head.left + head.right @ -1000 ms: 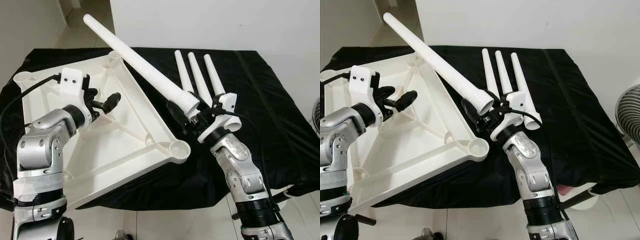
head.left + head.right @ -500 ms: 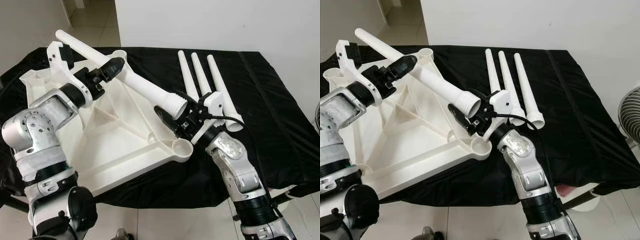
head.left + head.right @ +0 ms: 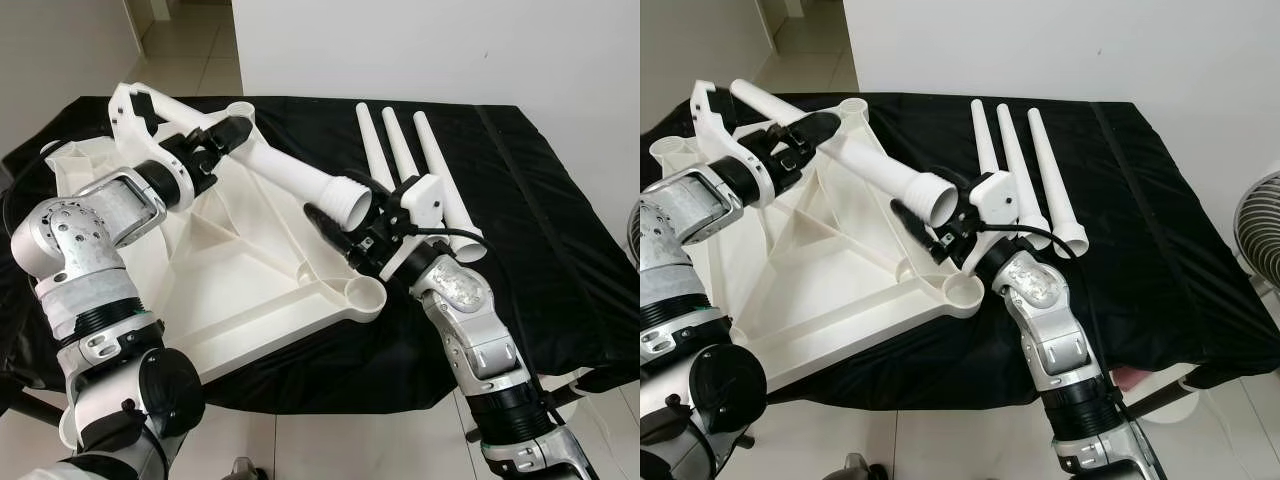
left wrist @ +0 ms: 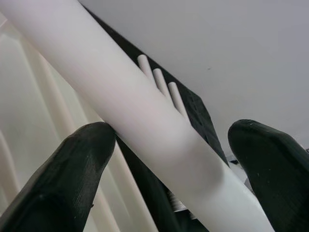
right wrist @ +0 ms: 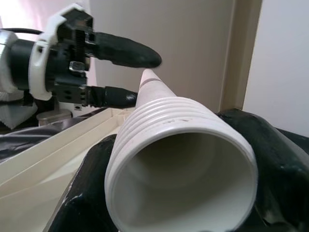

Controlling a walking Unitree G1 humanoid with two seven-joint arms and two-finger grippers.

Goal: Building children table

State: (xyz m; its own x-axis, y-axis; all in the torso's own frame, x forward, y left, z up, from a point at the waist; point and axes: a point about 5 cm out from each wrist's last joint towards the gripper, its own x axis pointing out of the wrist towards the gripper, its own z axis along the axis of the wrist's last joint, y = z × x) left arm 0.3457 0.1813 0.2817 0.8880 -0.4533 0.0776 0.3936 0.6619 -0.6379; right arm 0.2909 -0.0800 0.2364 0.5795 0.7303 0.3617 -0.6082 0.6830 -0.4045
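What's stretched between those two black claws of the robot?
A white table leg spans from the left gripper to the right gripper, above the upturned tabletop, in both eye views.

Even, bright indoor light fills your head views, sharp from edge to edge, with the black cloth [image 3: 520,200] swallowing most shadow and the white tabletop [image 3: 240,270] close to washing out along its ribs. In your left wrist view the table leg [image 4: 130,111] runs soft and pale across the frame, and the black fingers [image 4: 63,183] blur in the foreground. Your right wrist view holds the leg's ribbed mouth crisp while the wall [image 5: 203,48] behind falls out of focus.
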